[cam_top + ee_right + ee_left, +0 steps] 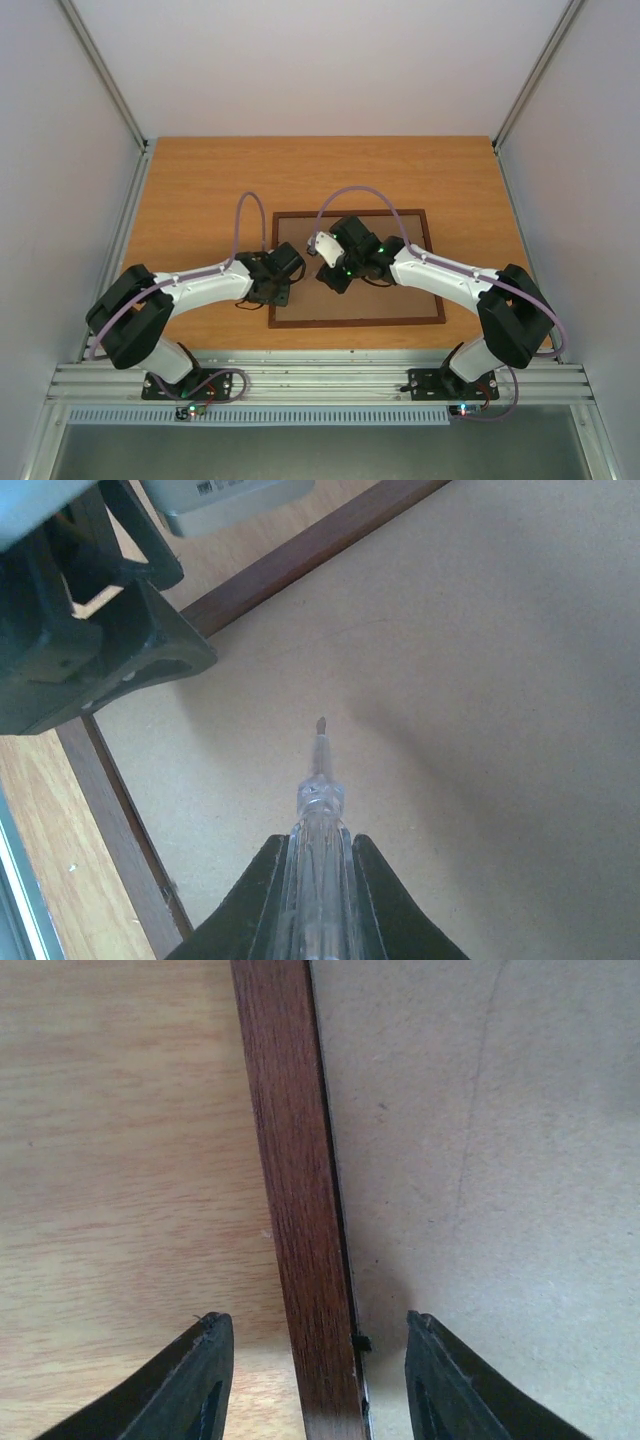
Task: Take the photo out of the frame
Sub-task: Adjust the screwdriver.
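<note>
The frame [355, 322] lies face down on the table, its brown hardboard back [490, 1160] turned up. The photo is hidden under that back. My left gripper [315, 1320] is open and straddles the frame's left rail [295, 1190], one finger over the table and one over the back. A small black tab [361, 1342] sits at the rail's inner edge between the fingers. My right gripper [318, 842] is shut on a clear-handled screwdriver [320, 790], whose tip [320, 724] hovers over the hardboard near the left rail.
The wooden table [200, 190] is ringed by white walls and a metal rail along the near edge [320, 380]. The left gripper's body [100, 650] shows close by in the right wrist view. Both arms meet over the frame's left half.
</note>
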Action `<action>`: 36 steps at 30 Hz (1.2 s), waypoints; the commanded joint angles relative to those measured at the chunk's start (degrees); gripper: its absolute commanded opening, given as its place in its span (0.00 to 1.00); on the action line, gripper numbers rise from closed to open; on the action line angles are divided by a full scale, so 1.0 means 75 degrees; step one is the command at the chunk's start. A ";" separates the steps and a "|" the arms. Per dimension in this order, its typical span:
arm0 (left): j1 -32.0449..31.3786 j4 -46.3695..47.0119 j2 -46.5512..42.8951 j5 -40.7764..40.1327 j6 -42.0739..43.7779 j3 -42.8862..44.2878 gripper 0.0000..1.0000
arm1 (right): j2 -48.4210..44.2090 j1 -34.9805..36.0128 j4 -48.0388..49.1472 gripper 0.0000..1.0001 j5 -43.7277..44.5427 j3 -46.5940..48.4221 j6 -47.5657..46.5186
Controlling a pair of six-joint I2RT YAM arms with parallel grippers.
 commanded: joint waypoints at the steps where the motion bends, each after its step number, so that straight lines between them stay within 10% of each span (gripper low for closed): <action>1: -0.0092 -0.0105 0.0278 -0.0201 -0.0084 0.0175 0.44 | -0.0186 -0.0048 0.0227 0.01 -0.0141 -0.0029 0.0094; 22: -0.0119 -0.0115 -0.0488 -0.0142 -0.0189 -0.0184 0.22 | -0.0127 -0.0050 0.0208 0.01 -0.0327 0.0004 0.0171; 36: -0.0125 0.0242 0.0026 -0.0091 -0.0190 -0.0034 0.39 | -0.0185 -0.0054 0.0172 0.01 -0.0368 -0.0026 0.0211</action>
